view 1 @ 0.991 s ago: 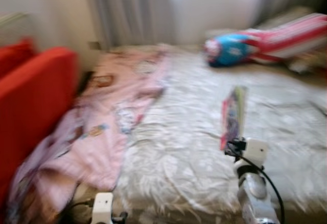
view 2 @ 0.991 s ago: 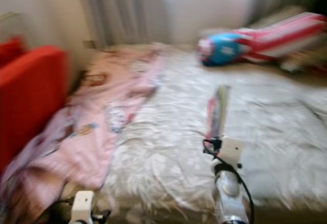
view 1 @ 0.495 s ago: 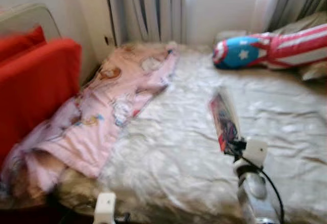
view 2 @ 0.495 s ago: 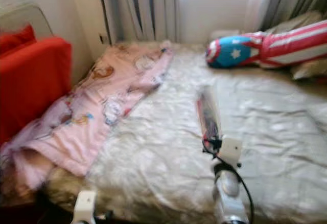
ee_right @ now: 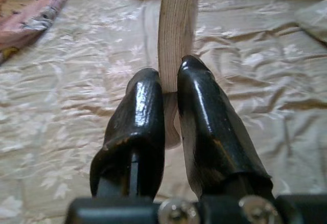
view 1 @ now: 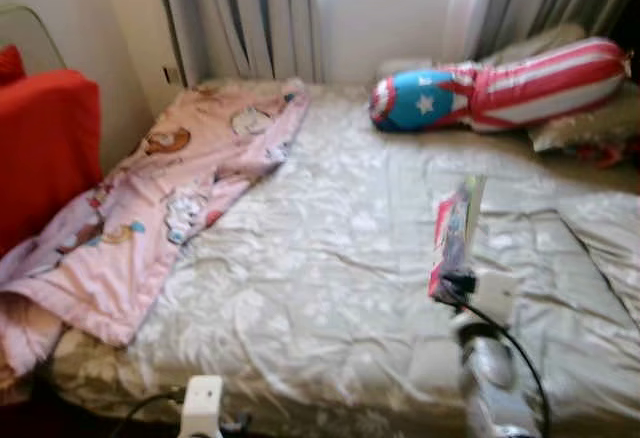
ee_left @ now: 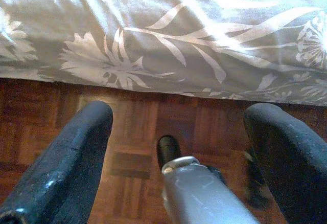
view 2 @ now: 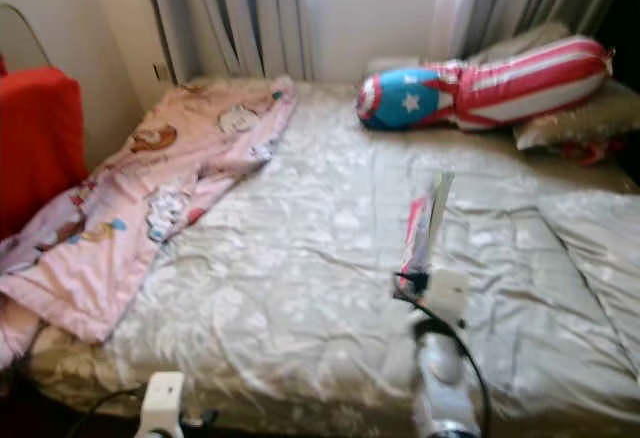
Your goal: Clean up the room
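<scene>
My right gripper is raised over the bed, shut on a thin colourful book that stands upright on edge. In the right wrist view the two black fingers pinch the book's pale page edge. My left gripper hangs low beside the bed's near edge with its fingers wide apart and nothing between them; parquet floor and the hanging floral bedspread lie beyond it. A pink cartoon-print blanket lies crumpled along the bed's left side.
A long red-white-striped bolster with a blue star end lies at the bed's head by grey pillows. A red sofa stands at the left. Curtains and a window wall are behind the bed.
The camera has swung, shifting the whole scene leftward; the red sofa is now mostly out of frame. The right gripper still holds the book upright, now tilted less.
</scene>
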Available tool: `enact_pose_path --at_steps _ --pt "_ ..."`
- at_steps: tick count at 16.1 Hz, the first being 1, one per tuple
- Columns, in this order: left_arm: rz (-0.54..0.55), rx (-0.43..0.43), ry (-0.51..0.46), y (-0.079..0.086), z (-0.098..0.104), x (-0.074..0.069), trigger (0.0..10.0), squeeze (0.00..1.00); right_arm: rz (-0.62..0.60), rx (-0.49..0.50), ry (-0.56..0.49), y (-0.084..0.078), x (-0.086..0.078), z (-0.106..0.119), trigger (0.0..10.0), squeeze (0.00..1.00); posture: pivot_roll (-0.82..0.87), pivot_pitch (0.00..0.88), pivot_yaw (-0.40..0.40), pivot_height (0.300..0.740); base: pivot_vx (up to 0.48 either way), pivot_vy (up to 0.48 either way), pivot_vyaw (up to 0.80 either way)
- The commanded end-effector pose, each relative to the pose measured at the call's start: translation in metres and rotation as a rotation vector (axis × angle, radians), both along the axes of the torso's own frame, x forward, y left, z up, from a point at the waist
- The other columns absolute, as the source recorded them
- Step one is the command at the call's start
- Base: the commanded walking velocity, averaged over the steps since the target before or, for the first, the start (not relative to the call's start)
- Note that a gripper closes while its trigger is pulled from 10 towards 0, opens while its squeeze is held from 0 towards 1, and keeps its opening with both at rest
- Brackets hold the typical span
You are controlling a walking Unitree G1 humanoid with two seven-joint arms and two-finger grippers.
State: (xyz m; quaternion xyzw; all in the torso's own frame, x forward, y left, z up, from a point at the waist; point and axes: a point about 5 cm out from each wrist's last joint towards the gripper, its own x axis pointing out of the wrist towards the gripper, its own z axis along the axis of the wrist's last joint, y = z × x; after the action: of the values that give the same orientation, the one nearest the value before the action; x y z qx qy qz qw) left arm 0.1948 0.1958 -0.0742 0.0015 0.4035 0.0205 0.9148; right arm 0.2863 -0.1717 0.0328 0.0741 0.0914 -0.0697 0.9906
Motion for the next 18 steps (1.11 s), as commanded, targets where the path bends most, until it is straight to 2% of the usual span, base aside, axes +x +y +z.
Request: enact_pose_path --at_steps 1,13,18 --pt "-0.006 -0.003 -0.003 -0.0030 -0.0003 0.0000 10.0 0.00 -0.005 -0.016 -0.048 -0.0053 0.0052 0.0103 10.0 0.00 -0.06 0.000 0.003 0.740 0.000 -0.307 0.00" --pt "-0.008 -0.009 0.005 -0.0034 -0.0019 -0.0030 10.0 0.00 0.000 -0.013 -0.041 -0.0029 0.0048 0.0086 10.0 0.00 -0.05 0.000 0.006 0.740 0.000 -0.309 0.00" --pt "-0.011 -0.022 0.009 -0.0037 -0.0023 -0.0037 10.0 0.00 -0.003 -0.012 -0.041 -0.0036 0.0044 0.0080 10.0 0.00 -0.06 0.000 0.012 0.740 0.000 0.000 0.00"
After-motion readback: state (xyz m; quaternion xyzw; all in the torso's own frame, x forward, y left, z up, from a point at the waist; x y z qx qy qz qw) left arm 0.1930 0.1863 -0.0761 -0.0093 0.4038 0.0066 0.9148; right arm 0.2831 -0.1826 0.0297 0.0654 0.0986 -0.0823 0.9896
